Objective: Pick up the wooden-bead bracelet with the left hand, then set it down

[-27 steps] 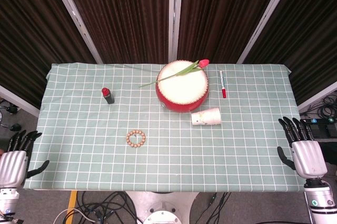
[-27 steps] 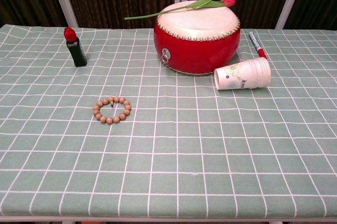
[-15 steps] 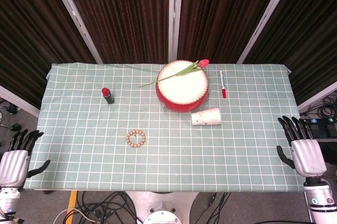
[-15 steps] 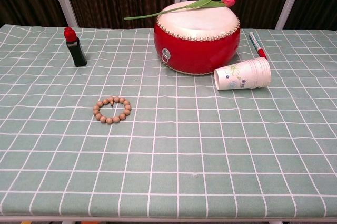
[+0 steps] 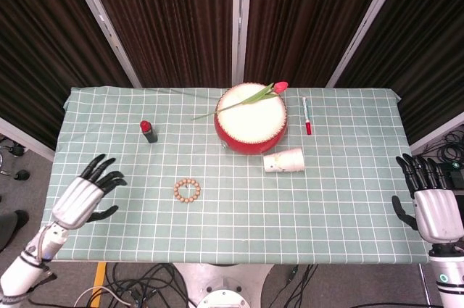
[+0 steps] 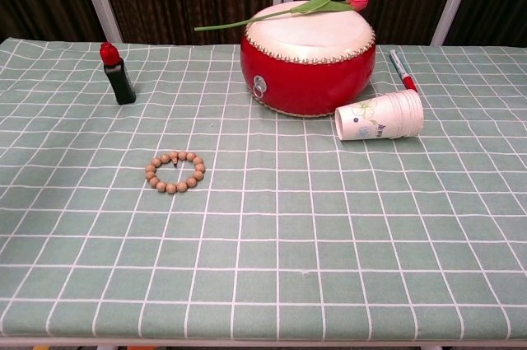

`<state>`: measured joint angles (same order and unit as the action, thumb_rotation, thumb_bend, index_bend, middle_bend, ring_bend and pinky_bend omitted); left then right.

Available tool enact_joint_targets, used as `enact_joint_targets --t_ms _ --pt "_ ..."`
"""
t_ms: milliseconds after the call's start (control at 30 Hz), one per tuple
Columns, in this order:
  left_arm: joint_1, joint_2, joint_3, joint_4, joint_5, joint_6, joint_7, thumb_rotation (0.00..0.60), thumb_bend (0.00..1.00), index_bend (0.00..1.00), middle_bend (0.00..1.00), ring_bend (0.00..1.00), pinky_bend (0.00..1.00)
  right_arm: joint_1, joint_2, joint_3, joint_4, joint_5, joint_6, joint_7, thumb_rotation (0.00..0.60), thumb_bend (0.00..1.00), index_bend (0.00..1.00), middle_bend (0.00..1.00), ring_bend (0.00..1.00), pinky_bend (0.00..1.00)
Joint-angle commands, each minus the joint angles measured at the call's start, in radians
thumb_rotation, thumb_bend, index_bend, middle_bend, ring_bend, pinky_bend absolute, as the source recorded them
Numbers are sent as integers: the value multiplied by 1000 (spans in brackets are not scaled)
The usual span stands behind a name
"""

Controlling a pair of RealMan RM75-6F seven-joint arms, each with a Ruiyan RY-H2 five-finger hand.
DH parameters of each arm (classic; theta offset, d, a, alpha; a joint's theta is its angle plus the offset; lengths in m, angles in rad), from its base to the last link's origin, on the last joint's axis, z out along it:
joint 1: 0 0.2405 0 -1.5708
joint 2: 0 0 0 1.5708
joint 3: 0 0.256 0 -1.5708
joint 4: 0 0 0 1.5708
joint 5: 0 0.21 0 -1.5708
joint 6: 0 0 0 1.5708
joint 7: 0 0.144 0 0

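At the lower left of the head view, the left hand (image 5: 83, 196) hangs over the near left edge of the table (image 5: 341, 228), fingers spread and holding nothing. At the lower right, the right hand (image 5: 435, 210) sits off the table's corner, fingers apart and upright, also empty. Neither hand shows in the chest view.

The bracelet (image 5: 187, 190) lies flat on the checked cloth, left of center in the frame and well apart from the left hand, with bare cloth between them. In the chest view the bracelet (image 6: 174, 171) forms a closed ring of beads with a small tassel or knot pointing into its middle.

The step in hand looks like the reach, with nothing grasped yet. To do it well, the left hand should travel right and slightly up in the frame, arrive above the ring, then come down with thumb and a finger straddling one side of the ring, pinching a few beads rather than pressing the ring flat.

Further back, a paper cup (image 5: 283, 160) lies on its side right of center, and a small red-capped bottle (image 5: 148, 131) stands at the upper left; it is the nearest thing to avoid. Beyond them sit a red drum (image 5: 250, 128) with a tulip (image 5: 280, 86) laid across it and a pen (image 5: 307, 115) beside it.
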<state>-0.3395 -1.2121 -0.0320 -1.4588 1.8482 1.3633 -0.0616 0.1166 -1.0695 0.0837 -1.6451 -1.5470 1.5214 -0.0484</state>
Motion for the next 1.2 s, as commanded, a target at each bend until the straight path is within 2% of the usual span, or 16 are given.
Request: enact_joint_targets --t_ms 33,233,367,633,1000,1200 --pt "-124 -71 -12 66 38 -121 -34 600 186 362 322 91 6 -1 1 2 -1 4 0 1 600 327 0 66 0 0" --pt "-222 -184 -17 132 19 -246 48 600 191 411 378 99 14 -2 -1 7 4 17 -3 6 600 327 0 69 0 0" --pt "-267 -248 -2 167 11 -305 87 600 201 420 387 99 13 0 0 7 5 26 -16 2 600 327 0 69 0 0" --pt "-317 -355 -10 246 -30 -366 233 600 208 419 387 99 7 6 -15 13 20 37 -27 17 600 327 0 69 0 0" --pt "-341 -430 5 298 -102 -423 389 600 212 465 408 107 2 1 -19 11 32 43 -27 31 600 320 0 69 0 0" --pt "-337 -446 15 309 -132 -414 412 600 212 469 429 131 2 1 -22 12 35 46 -31 33 600 313 0 69 0 0"
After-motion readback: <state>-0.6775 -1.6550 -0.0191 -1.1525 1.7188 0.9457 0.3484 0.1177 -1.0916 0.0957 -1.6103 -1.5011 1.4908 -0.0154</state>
